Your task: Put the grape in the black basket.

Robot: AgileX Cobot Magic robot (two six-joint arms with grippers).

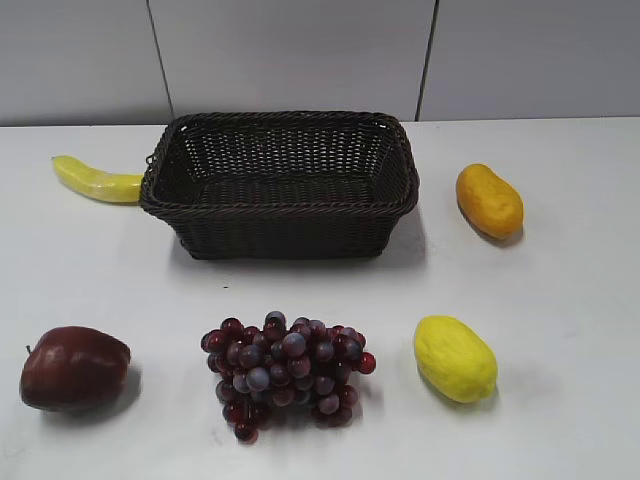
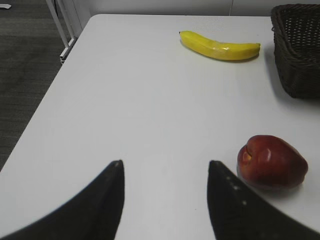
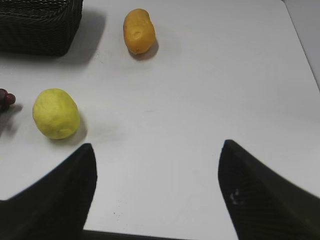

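The grape (image 1: 286, 371), a bunch of dark red and purple berries, lies on the white table near the front middle. One berry of it shows at the left edge of the right wrist view (image 3: 5, 98). The black basket (image 1: 280, 208), woven and empty, stands behind it; a corner shows in the left wrist view (image 2: 298, 50) and in the right wrist view (image 3: 40, 25). My left gripper (image 2: 165, 162) is open and empty, left of the apple. My right gripper (image 3: 157, 145) is open and empty over bare table. Neither gripper shows in the exterior view.
A dark red apple (image 1: 74, 368) (image 2: 272, 162) lies front left. A banana (image 1: 96, 180) (image 2: 220, 46) lies left of the basket. A yellow lemon-like fruit (image 1: 455, 358) (image 3: 56, 113) lies right of the grape. An orange fruit (image 1: 489, 200) (image 3: 139, 31) lies back right.
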